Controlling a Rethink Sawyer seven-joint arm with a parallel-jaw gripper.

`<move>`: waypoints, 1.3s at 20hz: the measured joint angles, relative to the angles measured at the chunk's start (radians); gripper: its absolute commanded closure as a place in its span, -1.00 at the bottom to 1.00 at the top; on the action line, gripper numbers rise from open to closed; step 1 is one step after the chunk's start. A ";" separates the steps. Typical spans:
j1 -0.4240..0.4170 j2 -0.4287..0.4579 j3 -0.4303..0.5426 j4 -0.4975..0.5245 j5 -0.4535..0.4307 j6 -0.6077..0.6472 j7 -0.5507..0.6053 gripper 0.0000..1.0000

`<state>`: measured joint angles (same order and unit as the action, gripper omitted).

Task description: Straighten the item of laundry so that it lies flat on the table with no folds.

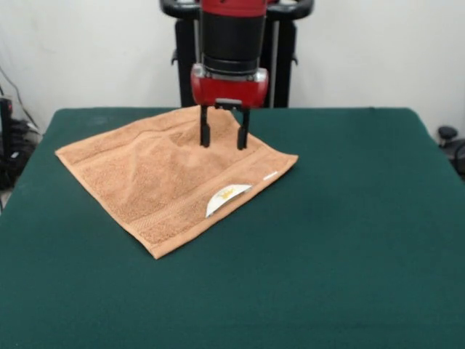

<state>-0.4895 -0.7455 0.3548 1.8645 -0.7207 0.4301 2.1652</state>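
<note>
**Hand towel nearly flat, with the tool poised over its far side**

Nearest the camera lies bare dark green surface (305,291), stretching well past the towel to the front and right. Orange-tan terry hand towel (171,182) rests left of centre, turned like a diamond, one corner pointing toward the camera. White label (227,198) curls up from the right-hand edge, just inside a woven border band. A soft ridge rises through the towel's middle, running up toward the tool (224,136); the cloth is spread out but not yet flat. Tool fingers (205,134) stand apart, tips well above the far part of the towel; they are not touching it, and nothing is clamped between them.

Risks, as judged from this arrangement: closing on the ridge and pulling could gather more cloth and deepen the fold. A drag toward the pedestal may slide the whole towel instead of stretching it, since nothing pins the near corner. Pressing low may catch terry loops.
</note>
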 measured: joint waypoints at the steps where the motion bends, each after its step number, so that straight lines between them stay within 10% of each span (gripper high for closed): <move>1: 0.009 0.011 -0.006 -0.005 0.000 0.000 0.000 -1.00; 26: 0.173 0.248 -0.168 -0.149 0.015 -0.051 0.000 -1.00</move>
<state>-0.3166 -0.4970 0.1865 1.7151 -0.7058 0.3796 2.1652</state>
